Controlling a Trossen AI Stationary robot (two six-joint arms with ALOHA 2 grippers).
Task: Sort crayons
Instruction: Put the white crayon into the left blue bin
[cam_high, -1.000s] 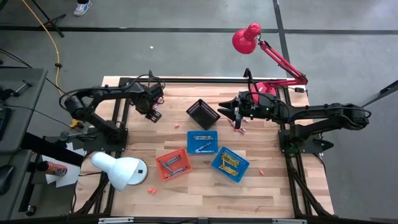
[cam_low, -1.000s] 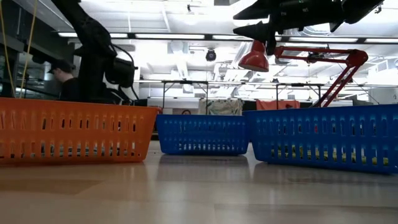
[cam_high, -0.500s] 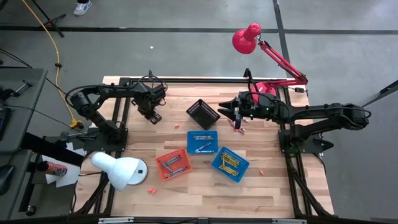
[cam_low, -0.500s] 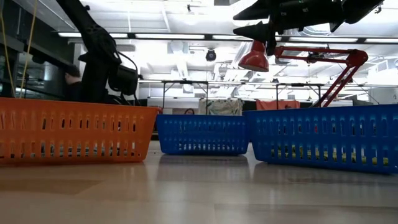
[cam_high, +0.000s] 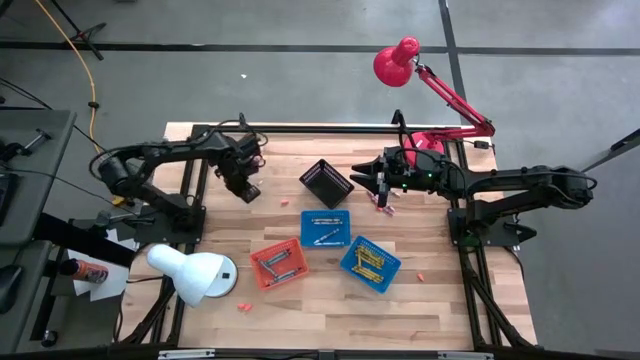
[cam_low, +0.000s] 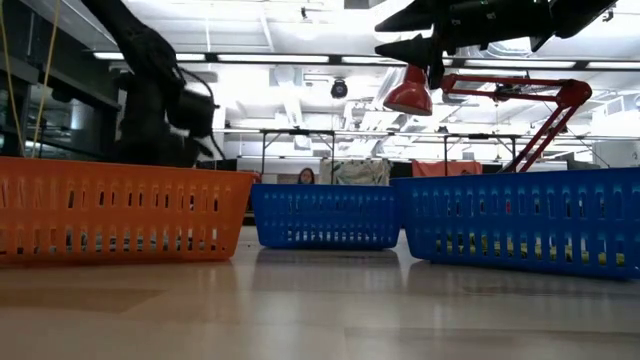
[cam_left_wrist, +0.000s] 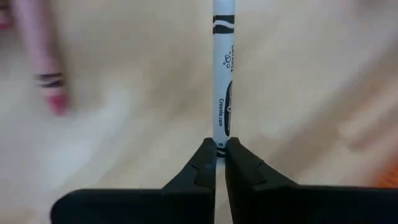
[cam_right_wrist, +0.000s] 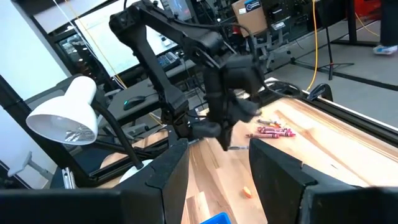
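My left gripper (cam_high: 247, 190) is over the far left of the table, shut on a white crayon (cam_left_wrist: 222, 74). A pink crayon (cam_left_wrist: 48, 68) lies on the wood beside it. My right gripper (cam_high: 382, 196) hangs open at the far right, high above a small bunch of red crayons (cam_high: 386, 207). The right wrist view shows my left gripper (cam_right_wrist: 227, 142) beyond my right gripper's spread fingers (cam_right_wrist: 217, 158), with more red crayons (cam_right_wrist: 272, 132) lying behind it. More crayons lie inside the orange basket (cam_high: 278, 264) and the two blue baskets (cam_high: 325, 228) (cam_high: 369, 263). My left gripper pinches the white crayon by its end (cam_left_wrist: 221, 140) between its two fingertips. The crayon sticks out sideways from the fingertips, across the way they point. The fingers slant down toward the table. Whether the crayon's far end rests on the wood I cannot tell.
A black basket (cam_high: 326, 182) stands tilted between the two grippers. A white lamp (cam_high: 192, 272) stands at the near left and a red lamp (cam_high: 396, 62) reaches past the far right. Loose crayons lie at the near edge (cam_high: 243, 305) and near right (cam_high: 421, 273).
My left arm has dipped toward the table at the far left and then come up a little, and its gripper has shut on the white crayon. My right gripper has kept still.
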